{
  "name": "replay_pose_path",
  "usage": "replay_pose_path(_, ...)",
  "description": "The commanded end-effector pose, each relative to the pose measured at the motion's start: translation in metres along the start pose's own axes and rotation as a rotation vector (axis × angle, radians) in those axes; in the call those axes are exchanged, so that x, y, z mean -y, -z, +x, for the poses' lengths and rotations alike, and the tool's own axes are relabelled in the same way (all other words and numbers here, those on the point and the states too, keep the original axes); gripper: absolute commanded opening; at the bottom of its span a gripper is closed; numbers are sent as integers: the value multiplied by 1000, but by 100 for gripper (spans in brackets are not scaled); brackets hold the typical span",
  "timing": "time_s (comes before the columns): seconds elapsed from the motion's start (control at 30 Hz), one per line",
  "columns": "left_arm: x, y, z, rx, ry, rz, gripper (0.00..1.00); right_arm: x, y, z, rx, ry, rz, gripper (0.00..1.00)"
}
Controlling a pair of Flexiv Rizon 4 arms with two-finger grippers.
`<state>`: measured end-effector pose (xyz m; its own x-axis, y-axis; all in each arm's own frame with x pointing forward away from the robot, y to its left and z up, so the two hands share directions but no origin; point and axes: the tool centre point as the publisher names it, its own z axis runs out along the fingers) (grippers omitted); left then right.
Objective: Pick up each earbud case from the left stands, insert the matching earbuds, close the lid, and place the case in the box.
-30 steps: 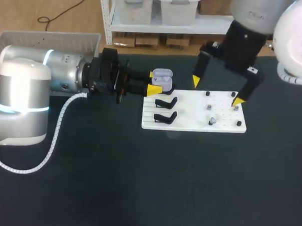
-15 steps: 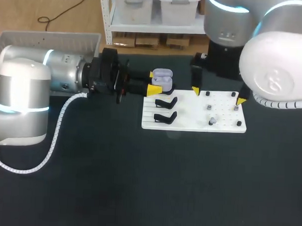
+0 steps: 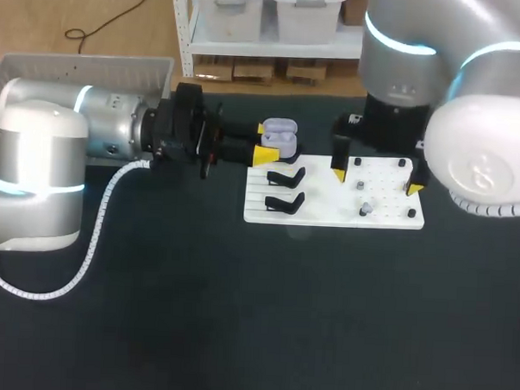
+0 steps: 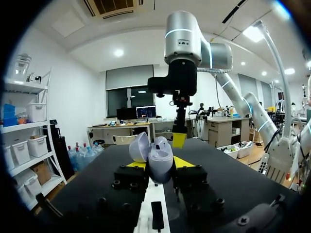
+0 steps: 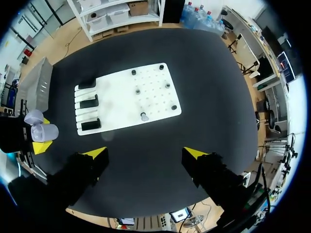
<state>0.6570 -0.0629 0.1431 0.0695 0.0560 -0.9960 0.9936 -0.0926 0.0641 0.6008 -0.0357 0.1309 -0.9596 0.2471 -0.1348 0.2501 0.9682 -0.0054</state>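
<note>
Kim: Right arm dropped lower since a second ago. Right pincer now sits low over the right half of the white board, fingers wide apart, nothing between them. Left side unchanged.

Lee: Case?

Kim: Lavender earbud case is clamped in the left pincer, by the board's far-left corner, clear of the stands. Lid is flipped open.

Lee: Anything in it?

Kim: Can't tell. In the left wrist view the case tilts away, so the wells are hidden.

Lee: Box?

Kim: Pale box sits far left on the dark surface. The left arm covers most of its inside, so the contents are unreadable.

Lee: Board?

Kim: Three black stands on its left part, and black pegs on the right. A small pale grey earbud sits among the pegs, on a near one. The right wrist view shows its own pincer spread, near of the board.
</note>
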Motion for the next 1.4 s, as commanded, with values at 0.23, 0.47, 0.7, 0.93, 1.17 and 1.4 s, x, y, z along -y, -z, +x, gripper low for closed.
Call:
replay_pose_path(0.23, 1, 0, 0, 0, -2, -4, 0, 8, -26, -11, 47, 4, -4, 80)
replay_pose_path(0.47, 1, 0, 0, 0, -2, -4, 0, 12, -41, -22, 75, 45, -31, 50)
replay_pose_path(0.7, 1, 0, 0, 0, -2, -4, 0, 10, -54, -23, 87, 127, -63, 48)
replay_pose_path(0.93, 1, 0, 0, 0, -2, -4, 0, 9, -70, -24, 62, 147, -89, 49)
replay_pose_path(1.17, 1, 0, 0, 0, -2, -4, 0, -2, -88, -29, 30, 159, -91, 45)
replay_pose_path(1.4, 1, 0, 0, 0, -2, -4, 0, -2, -104, -30, 4, 131, -60, 43)
